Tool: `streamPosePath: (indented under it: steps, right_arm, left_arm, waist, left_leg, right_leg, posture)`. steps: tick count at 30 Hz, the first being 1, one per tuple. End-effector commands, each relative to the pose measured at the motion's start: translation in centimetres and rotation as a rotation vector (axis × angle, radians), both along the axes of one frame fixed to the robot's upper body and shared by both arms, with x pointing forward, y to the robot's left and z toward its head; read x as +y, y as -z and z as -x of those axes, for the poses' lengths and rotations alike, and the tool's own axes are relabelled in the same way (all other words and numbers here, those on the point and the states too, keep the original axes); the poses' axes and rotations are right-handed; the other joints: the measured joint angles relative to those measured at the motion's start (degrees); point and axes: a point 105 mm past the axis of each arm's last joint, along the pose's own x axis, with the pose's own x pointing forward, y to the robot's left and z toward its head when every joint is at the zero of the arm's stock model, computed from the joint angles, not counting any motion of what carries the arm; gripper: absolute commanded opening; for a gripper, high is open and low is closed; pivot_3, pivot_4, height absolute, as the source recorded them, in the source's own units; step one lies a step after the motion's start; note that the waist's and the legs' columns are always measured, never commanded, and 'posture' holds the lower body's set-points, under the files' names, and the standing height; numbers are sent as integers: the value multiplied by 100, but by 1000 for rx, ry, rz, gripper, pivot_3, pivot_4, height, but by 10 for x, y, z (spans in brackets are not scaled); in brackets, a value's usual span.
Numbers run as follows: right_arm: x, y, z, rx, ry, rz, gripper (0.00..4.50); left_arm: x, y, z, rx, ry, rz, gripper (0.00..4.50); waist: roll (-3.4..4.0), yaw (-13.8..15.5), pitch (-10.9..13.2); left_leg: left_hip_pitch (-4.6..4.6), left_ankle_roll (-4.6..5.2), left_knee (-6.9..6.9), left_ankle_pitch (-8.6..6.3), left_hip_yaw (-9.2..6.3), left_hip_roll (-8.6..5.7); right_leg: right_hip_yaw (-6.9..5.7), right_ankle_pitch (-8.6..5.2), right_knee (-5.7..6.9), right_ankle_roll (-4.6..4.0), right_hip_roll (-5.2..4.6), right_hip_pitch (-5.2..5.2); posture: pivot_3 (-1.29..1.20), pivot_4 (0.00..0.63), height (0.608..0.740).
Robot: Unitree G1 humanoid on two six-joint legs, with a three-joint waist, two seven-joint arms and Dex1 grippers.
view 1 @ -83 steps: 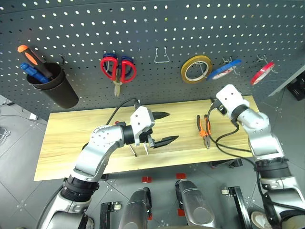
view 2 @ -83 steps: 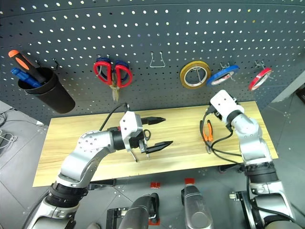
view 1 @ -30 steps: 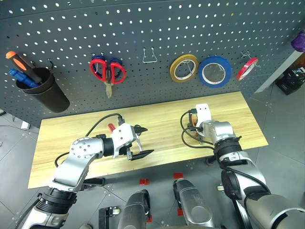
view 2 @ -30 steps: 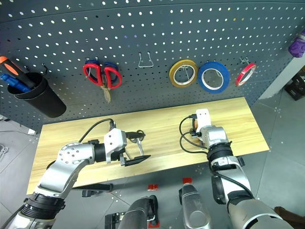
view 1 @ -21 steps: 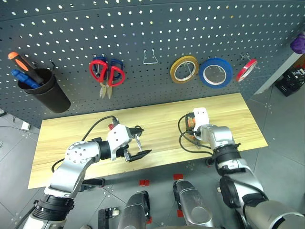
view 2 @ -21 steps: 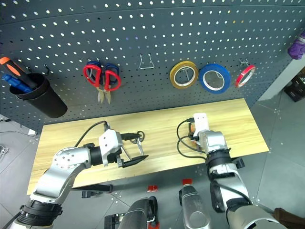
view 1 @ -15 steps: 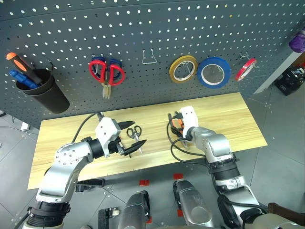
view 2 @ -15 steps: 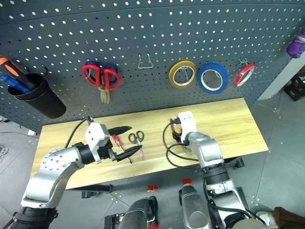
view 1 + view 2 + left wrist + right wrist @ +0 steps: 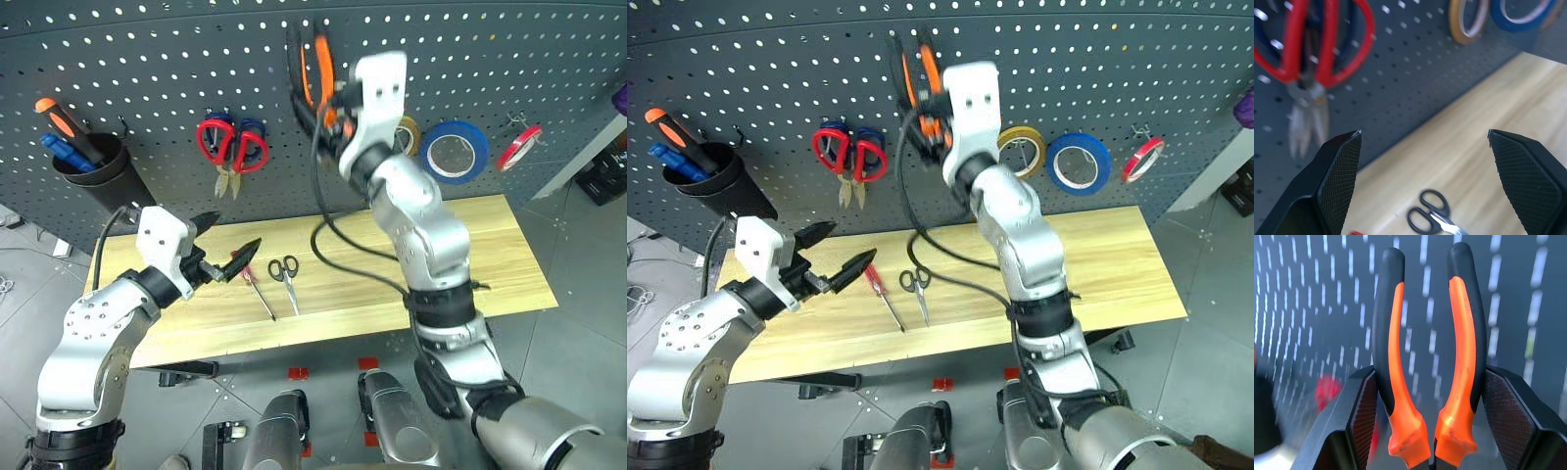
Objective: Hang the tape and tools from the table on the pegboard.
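Right hand (image 9: 1432, 431): grips pliers (image 9: 1427, 342), handles up before the pegboard (image 9: 147, 78).
Left hand (image 9: 223, 247): wide, empty.
Counter (image 9: 470, 255): black scissors (image 9: 286, 271), red screwdriver (image 9: 257, 290).

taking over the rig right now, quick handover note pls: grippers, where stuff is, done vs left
Right gripper: shut on the pliers, raised in front of the pegboard, handles up, not yet hung.
Left gripper: open and empty, above the table's left part.
Done: blue tape hangs on the pegboard, between the yellow roll and the red roll.
Left: hang the pliers, then the red-handled screwdriver and black-handled scissors, both lying on the table.
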Motion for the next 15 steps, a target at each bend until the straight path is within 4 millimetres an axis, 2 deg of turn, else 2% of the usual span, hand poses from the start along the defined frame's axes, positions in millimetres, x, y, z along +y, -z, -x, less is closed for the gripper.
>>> streamPosePath:
  steps: [1,5,8,13,15]
  right_arm:
    - [11,-38,1,-182,17,-50,2860]
    - [17,-41,-11,-212,31,-55,2860]
    - [18,-32,-24,-236,86,-24,2860]
    - [5,-11,-38,-392,276,138,2859]
    - [-4,-2,-44,-402,322,163,2859]
  left_arm:
    - [-18,-21,2,-45,31,20,4340]
    - [-26,-26,-1,-39,39,32,4340]
    - [-31,-29,-3,-42,48,38,4340]
    - [-35,-28,-5,-45,53,45,4340]
    - [-37,-26,-5,-44,57,46,4340]
  waist:
    - [0,0,0]
    - [-1,3,0]
    - [-1,19,1]
    - [-1,80,1]
    - [-1,137,2]
  left_leg:
    - [0,-1,1,0,3,0]
    - [0,-2,0,1,10,2]
    - [0,-3,0,1,11,2]
    - [0,-5,7,2,16,2]
    - [1,-10,7,6,17,3]
  right_leg:
    - [0,1,1,-1,0,0]
    - [1,2,1,-3,0,-1]
    - [2,2,0,-4,0,-1]
    - [3,3,1,-4,-1,0]
    - [2,3,5,-5,-1,0]
  posture:
    - [-179,277,740]
    - [-164,280,740]
    - [-148,282,740]
    - [-139,287,740]
    - [-132,288,740]
